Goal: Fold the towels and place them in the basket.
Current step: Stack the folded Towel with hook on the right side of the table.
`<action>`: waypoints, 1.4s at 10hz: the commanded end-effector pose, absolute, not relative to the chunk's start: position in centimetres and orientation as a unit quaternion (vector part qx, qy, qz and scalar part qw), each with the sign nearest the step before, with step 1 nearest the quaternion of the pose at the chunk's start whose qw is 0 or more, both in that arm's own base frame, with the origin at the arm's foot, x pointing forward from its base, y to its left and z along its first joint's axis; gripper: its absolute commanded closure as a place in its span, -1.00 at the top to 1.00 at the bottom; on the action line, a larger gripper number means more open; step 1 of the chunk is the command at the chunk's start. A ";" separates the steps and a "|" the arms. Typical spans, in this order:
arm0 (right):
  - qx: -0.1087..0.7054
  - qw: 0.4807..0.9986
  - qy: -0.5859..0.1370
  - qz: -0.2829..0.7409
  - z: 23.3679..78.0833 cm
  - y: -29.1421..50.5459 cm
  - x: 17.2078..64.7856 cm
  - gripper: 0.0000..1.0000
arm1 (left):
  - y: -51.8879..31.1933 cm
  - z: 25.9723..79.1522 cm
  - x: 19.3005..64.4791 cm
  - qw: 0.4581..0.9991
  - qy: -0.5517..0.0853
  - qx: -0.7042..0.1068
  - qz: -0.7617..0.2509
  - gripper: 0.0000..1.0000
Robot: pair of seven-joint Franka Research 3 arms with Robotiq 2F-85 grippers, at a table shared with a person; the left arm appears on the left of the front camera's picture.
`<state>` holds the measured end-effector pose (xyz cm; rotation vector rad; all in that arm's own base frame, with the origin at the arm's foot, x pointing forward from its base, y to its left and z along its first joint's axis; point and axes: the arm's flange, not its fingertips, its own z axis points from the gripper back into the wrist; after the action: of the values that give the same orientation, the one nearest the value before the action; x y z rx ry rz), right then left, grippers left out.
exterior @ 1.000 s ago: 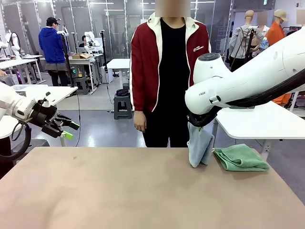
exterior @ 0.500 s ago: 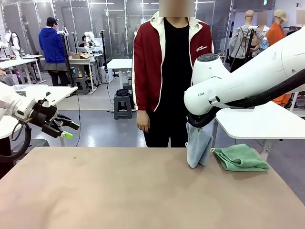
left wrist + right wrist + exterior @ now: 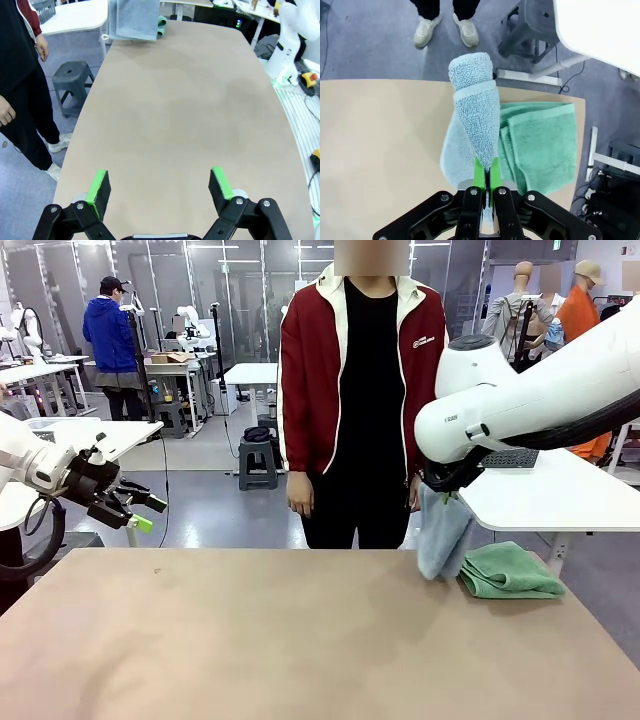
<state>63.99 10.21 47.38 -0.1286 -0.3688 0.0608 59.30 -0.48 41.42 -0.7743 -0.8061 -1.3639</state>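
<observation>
The light grey towel [image 3: 443, 540] hangs in a folded bunch, with my right gripper [image 3: 486, 180] shut on its top. Its lower end reaches the table at the far right edge. Right beside it lies the mint green towel [image 3: 510, 572], folded flat on the table. From above, the grey towel [image 3: 472, 115] overlaps the left edge of the green towel [image 3: 540, 145]. My left gripper [image 3: 150, 515] hovers open and empty over the table's left side, and its green pads [image 3: 98, 184] stand wide apart. The basket [image 3: 512, 458] sits on a white side table behind my right arm.
A person in a red jacket [image 3: 305, 370] stands at the table's far edge, hands down. The brown table [image 3: 280, 640] is bare in the middle and on the left. The white side table [image 3: 560, 495] stands close to the far right corner, with a stool [image 3: 75, 77] on the floor.
My right arm has carried the grey towel to the right, from a gap beside the green towel to right against it. The left arm has not moved.
</observation>
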 end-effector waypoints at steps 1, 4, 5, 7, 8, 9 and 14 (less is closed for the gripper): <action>-0.044 0.985 -0.164 0.039 46.8 8.8 64.9 -0.90 | -0.6 41.6 59.2 0.636 -0.354 -0.336 -0.597 1.00; -0.042 0.990 -0.137 0.017 45.4 7.1 65.6 -0.90 | -0.6 41.6 59.2 0.636 -0.354 -0.336 -0.597 1.00; -0.038 0.991 -0.130 0.010 45.4 6.2 65.6 -0.90 | -0.6 41.6 59.2 0.636 -0.354 -0.336 -0.597 1.00; -0.036 0.992 -0.118 -0.001 44.7 4.0 66.4 -0.90 | -0.6 41.6 59.2 0.636 -0.354 -0.336 -0.597 1.00; -0.035 0.993 -0.112 -0.012 43.8 2.3 67.1 -0.90 | -0.6 41.6 59.2 0.636 -0.354 -0.336 -0.597 1.00; -0.033 0.993 -0.109 -0.021 43.2 0.8 67.7 -0.90 | -0.6 41.6 59.2 0.636 -0.354 -0.336 -0.597 1.00; -0.036 0.993 -0.111 -0.013 38.6 -4.0 70.0 -0.90 | -0.6 41.6 59.2 0.636 -0.354 -0.336 -0.597 1.00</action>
<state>69.11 -3.42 38.68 -0.0886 -0.2103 -0.0505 59.30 -0.48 41.42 -0.7742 -0.8062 -1.3639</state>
